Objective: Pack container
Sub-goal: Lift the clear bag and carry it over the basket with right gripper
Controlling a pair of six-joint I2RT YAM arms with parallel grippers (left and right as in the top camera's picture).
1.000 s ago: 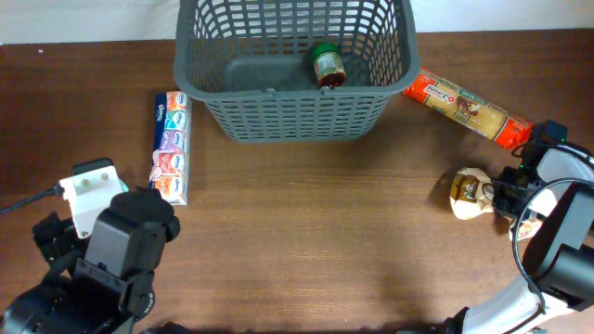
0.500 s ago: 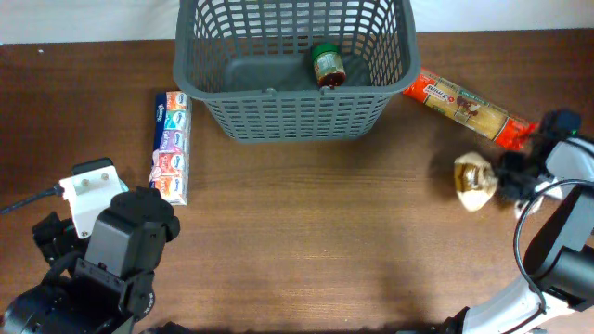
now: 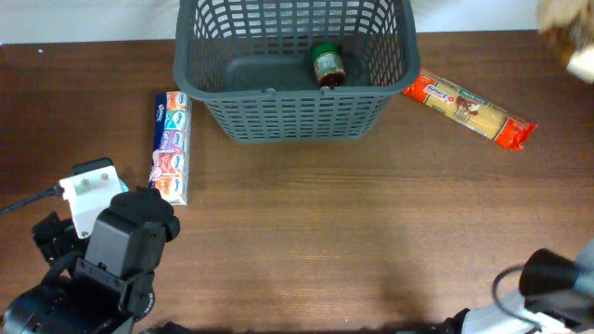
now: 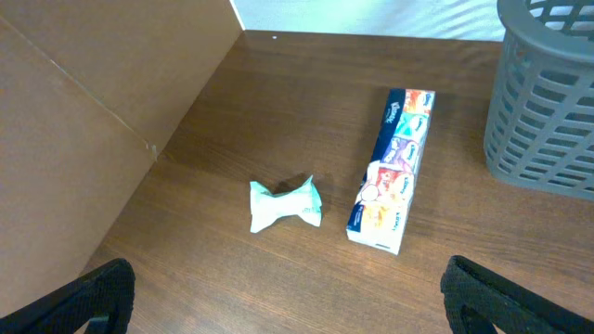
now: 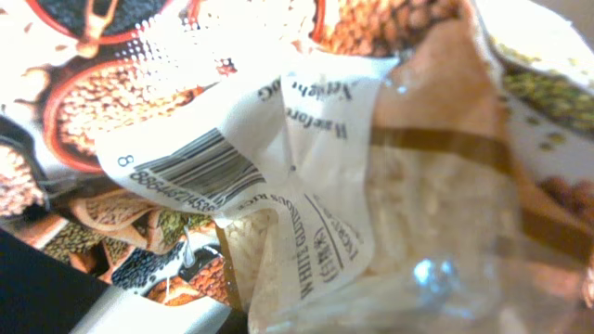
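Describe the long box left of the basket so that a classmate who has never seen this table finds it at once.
Start at the big dark grey basket at the far edge of the table. Just outside its left wall a long narrow box lies flat. Unlike the orange-red packet on the basket's right, it has blue edges and a row of coloured panels.

The left gripper at lower left stands spread wide; the right gripper, blurred at upper right, clamps a crinkled printed plastic bag.
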